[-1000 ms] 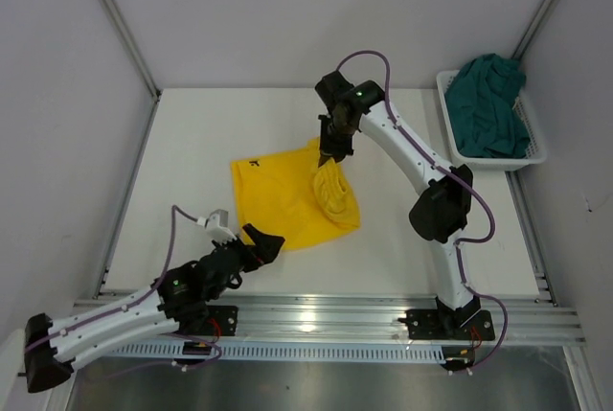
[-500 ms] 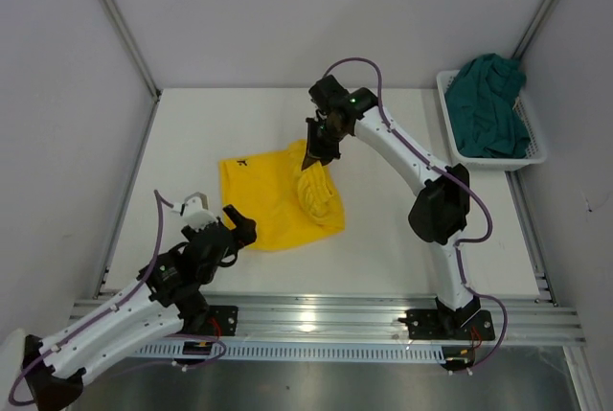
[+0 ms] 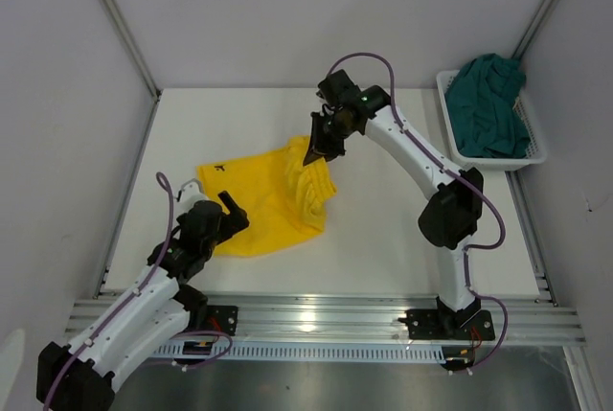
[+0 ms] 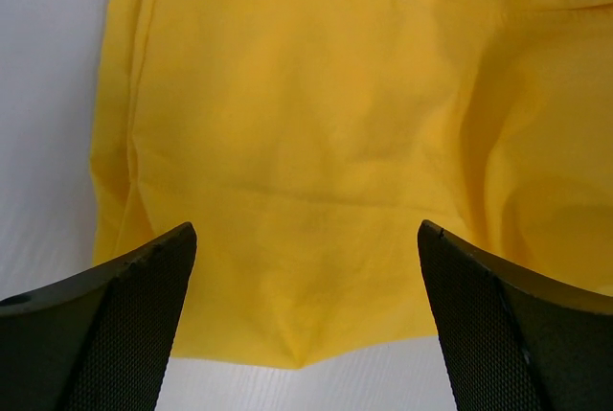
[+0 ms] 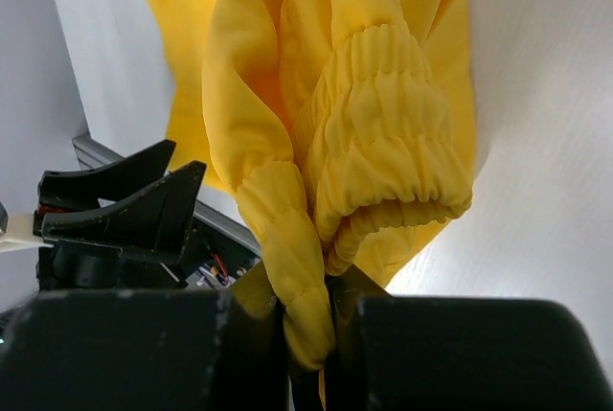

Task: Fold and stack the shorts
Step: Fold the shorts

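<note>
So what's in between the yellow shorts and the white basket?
Only bare table, in the top view, between the yellow shorts and the basket; the right arm crosses above it.

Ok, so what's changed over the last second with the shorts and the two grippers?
The right gripper, shut on the yellow shorts at the waistband, has dragged them toward the left side. The left gripper, open, has swung round to their left edge and has not taken hold. Unchanged: the right gripper's hold, and the teal shorts in the white basket.
</note>
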